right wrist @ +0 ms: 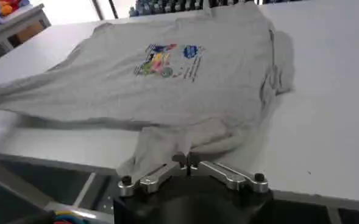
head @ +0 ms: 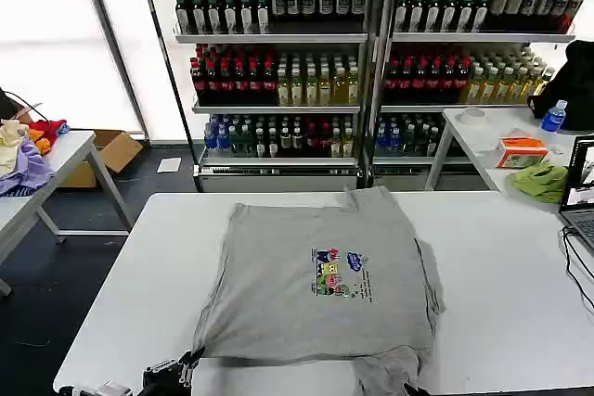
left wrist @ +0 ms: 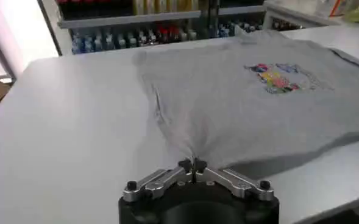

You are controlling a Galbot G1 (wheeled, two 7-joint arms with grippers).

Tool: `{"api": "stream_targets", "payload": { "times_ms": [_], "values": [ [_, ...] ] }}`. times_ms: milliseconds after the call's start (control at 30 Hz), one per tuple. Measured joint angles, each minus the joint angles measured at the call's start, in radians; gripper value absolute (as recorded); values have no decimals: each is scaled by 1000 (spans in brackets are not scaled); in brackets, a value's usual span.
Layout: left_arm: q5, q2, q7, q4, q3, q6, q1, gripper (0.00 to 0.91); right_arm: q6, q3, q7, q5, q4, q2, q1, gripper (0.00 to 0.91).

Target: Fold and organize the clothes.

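A light grey T-shirt (head: 306,266) lies spread on the white table (head: 492,275), with its small multicoloured chest print (head: 340,275) facing up. My left gripper (left wrist: 192,164) is shut on the shirt's near left corner at the table's front edge, and the cloth puckers into its tips. In the head view the left gripper (head: 191,359) sits low at the front left. My right gripper (right wrist: 185,159) is shut on a bunched flap of the shirt (right wrist: 185,67) at the near right corner, just over the table's front edge.
Shelves of bottles (head: 278,71) stand behind the table. A side table (head: 56,169) at the left holds coloured garments. At the right, another table (head: 483,132) carries a lime-green cloth (head: 541,179), an orange box (head: 521,149) and a bottle. A laptop (head: 581,194) and cables lie at the right edge.
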Motion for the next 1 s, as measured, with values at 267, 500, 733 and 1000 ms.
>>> {"api": "stream_targets", "payload": {
  "times_ms": [267, 500, 733, 1000],
  "values": [
    [-43, 25, -7, -17, -38, 7, -2, 30, 46, -12, 43, 76, -11, 20, 93, 0],
    [-144, 69, -15, 17, -26, 9, -93, 30, 54, -22, 105, 138, -58, 17, 251, 0],
    [-267, 107, -18, 91, 20, 10, -229, 30, 63, -47, 154, 159, -138, 5, 401, 0],
    [-370, 130, -18, 222, 107, 11, -426, 40, 63, -107, 173, 126, -269, 11, 574, 0]
  ]
}}
